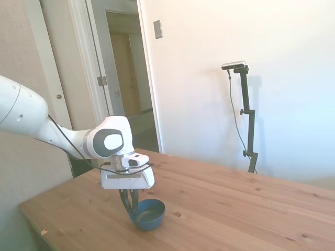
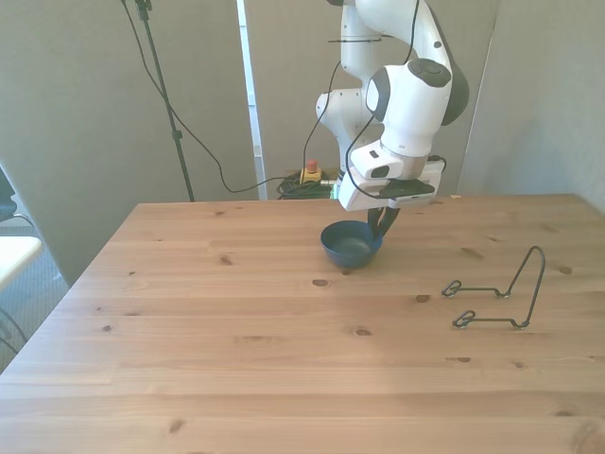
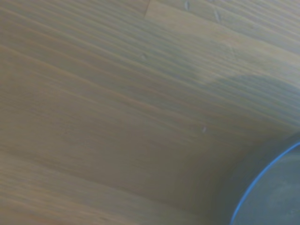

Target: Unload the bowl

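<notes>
Looks nearly done. Down on the wooden table (image 1: 235, 198) already, well apart from the thin wire rack (image 2: 496, 293), with nothing between but bare wood. So, out of the rack and set down: that part seems finished. Talking here of the bowl (image 1: 148, 213), the small dark blue one. Stands close to the far side of the table in the front view, a little toward the middle. Looks the right way up, maybe tipped a tiny bit in the side view, though hard to be sure.

Still left, by the look of it: letting go and lifting away. Down low at the bowl's edge hangs the gripper (image 1: 131, 201), on the side nearest the arm. Touching the rim or just beside it? Touching, it seems. Wide, narrow or holding on? Narrow, and still holding on by the look of it, the dark shapes close together against the dark bowl in both far views.

Hard to see more. Hide part of the bowl's right rim in the front view, those dark fingers. Shows only blurry wood and one curved blue sliver of rim (image 3: 267, 197) at the corner of the wrist view, with the rest cut off. Can see inside the bowl well enough in the side view to say that nothing seems to lie in there. Cannot see the wire rack in the side view at all.
</notes>
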Motion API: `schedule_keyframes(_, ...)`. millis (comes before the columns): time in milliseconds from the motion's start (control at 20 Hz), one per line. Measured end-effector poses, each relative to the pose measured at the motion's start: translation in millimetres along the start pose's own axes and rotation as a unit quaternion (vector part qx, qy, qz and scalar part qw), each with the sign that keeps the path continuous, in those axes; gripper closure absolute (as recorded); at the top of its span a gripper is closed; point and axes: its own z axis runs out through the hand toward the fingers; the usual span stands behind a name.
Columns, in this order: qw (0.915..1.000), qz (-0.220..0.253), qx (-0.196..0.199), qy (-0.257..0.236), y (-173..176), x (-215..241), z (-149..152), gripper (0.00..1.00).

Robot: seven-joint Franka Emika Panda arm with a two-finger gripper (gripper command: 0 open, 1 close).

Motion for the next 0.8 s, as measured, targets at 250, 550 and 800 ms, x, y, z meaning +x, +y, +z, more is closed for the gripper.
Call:
schedule_keyframes(250, 1.0000, 0.001, 0.001, 0.003, 0, 1, -3, 0.00)
schedule_keyframes(550, 0.9997, 0.005, 0.012, 0.022, 5, 0, -23, 0.00)
schedule_keyframes(800, 0.9977, 0.002, 0.031, 0.060, 7, -11, -56, 0.00)
